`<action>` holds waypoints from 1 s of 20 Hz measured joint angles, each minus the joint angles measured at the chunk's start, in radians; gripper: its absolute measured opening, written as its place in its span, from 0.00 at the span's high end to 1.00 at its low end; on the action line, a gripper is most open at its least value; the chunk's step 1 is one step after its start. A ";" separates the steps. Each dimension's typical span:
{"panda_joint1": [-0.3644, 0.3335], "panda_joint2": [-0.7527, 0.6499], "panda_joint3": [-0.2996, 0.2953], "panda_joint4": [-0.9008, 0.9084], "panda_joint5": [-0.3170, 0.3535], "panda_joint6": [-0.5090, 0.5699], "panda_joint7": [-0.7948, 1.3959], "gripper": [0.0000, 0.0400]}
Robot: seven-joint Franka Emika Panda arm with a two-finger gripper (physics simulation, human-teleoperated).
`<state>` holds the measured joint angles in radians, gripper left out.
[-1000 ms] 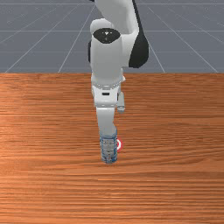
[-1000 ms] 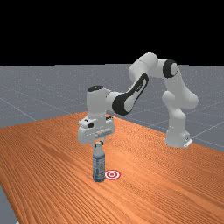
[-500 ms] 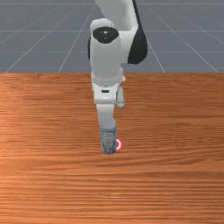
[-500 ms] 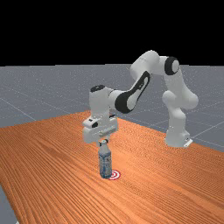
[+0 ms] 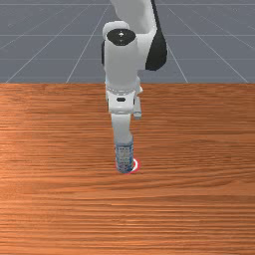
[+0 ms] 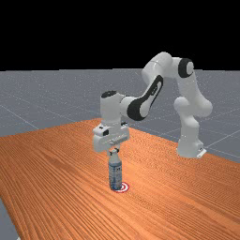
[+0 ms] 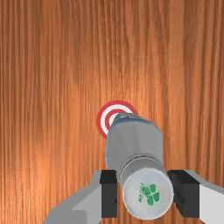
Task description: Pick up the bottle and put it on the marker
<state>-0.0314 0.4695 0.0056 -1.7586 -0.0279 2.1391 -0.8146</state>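
A bottle with a blue and grey patterned body, pale shoulder and slim neck stands upright in the grip of a white and grey robot arm over a desk of orange-brown wood. The arm's two-finger tool hangs directly above, at 12 o'clock from the bottle's body in the far view, its fingers pinching the neck from two sides. The bottle hangs down from that grip, at 6 o'clock from the tool, its body below the fingertips.

In the wrist view, two dark pads of the tool flank the round, light grey cap, whose top bears a green four-leaf clover and small green lettering. The body narrows away beneath the cap toward the desk.

By the bottle's lower end lies the flat, round red-and-white ringed marker, partly hidden by the bottle in all three views. Its exposed rings peek out at about 3 o'clock from the bottle's lower end in the front view and between 3 and 4 o'clock in the far view. Whether the base touches the marker or the desk cannot be told. The arm's white base stands well apart, toward 2 o'clock from the bottle in the far view.
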 joint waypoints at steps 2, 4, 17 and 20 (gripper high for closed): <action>0.000 -0.028 -0.001 -0.051 0.001 0.051 0.008 0.57; -0.001 -0.064 -0.001 -0.108 0.002 0.127 0.009 0.57; 0.002 -0.054 -0.002 -0.058 -0.003 0.005 0.014 0.57; 0.001 -0.069 -0.002 -0.084 -0.003 0.040 0.015 0.57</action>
<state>-0.0302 0.4001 0.0035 -1.8430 -0.0311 2.1789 -0.7997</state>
